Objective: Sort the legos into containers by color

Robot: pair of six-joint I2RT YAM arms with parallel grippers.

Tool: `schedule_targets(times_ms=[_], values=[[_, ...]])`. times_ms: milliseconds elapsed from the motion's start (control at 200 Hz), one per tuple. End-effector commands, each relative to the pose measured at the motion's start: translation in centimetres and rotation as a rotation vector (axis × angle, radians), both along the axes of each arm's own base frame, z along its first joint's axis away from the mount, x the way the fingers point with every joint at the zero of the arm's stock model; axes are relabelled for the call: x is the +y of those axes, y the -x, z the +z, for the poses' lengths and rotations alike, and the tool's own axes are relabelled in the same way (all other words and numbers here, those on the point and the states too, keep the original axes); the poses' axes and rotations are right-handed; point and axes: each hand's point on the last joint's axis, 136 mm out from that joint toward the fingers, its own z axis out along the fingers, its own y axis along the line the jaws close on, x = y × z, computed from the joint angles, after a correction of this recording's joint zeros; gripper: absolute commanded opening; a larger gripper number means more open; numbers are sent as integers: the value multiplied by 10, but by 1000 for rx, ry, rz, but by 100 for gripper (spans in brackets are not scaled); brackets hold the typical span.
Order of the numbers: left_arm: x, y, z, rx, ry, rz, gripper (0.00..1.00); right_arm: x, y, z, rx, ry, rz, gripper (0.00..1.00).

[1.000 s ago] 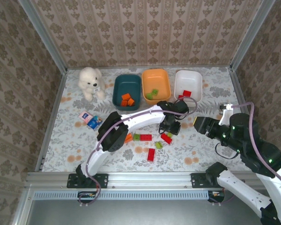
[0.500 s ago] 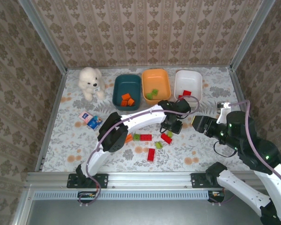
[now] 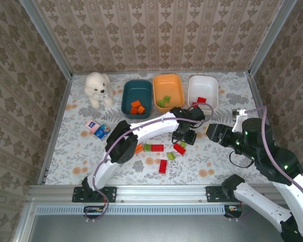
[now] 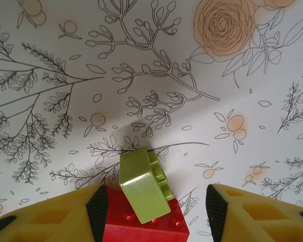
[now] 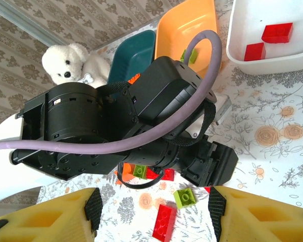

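Note:
My left gripper [image 3: 184,137] is low over the table's middle, and its jaws stand open. Between them in the left wrist view a green lego [image 4: 144,184] lies tilted on a red lego [image 4: 141,224]; the right finger is clear of both. My right gripper [image 3: 212,132] hovers open and empty just right of it, looking at the left arm [image 5: 116,126]. More legos lie loose: red [image 3: 157,147], green [image 3: 170,156], red [image 3: 163,166], orange [image 3: 138,148]. At the back stand the teal container [image 3: 127,101], orange container [image 3: 178,85] and white container [image 3: 193,88], each holding a few legos.
A white plush bear [image 3: 97,88] sits at the back left. A small blue-and-pink carton [image 3: 97,128] lies left of the legos. Patterned walls close in the table on three sides. The two arms are close together at the table's middle right.
My right gripper has drifted a little left, toward the left gripper. The left arm has stayed almost in place over the red and green legos.

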Motion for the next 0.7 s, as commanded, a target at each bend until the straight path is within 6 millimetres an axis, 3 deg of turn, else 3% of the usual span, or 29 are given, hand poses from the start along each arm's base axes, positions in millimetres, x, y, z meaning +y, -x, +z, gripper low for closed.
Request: schedule_targets(times_ms=[0, 390, 490, 595, 695], values=[[8, 6, -17, 70, -39, 31, 53, 2, 0, 2, -6, -7, 7, 61], [7, 5, -34, 82, -64, 25, 48, 3, -1, -1, 0, -1, 11, 61], [5, 5, -37, 78, -62, 18, 41, 3, -1, -2, 2, -2, 10, 61], [3, 1, -32, 53, -58, 13, 25, 3, -1, -2, 2, -1, 10, 61], [1, -8, -17, 6, -39, 11, 22, 3, -1, -1, -2, 1, 12, 61]])
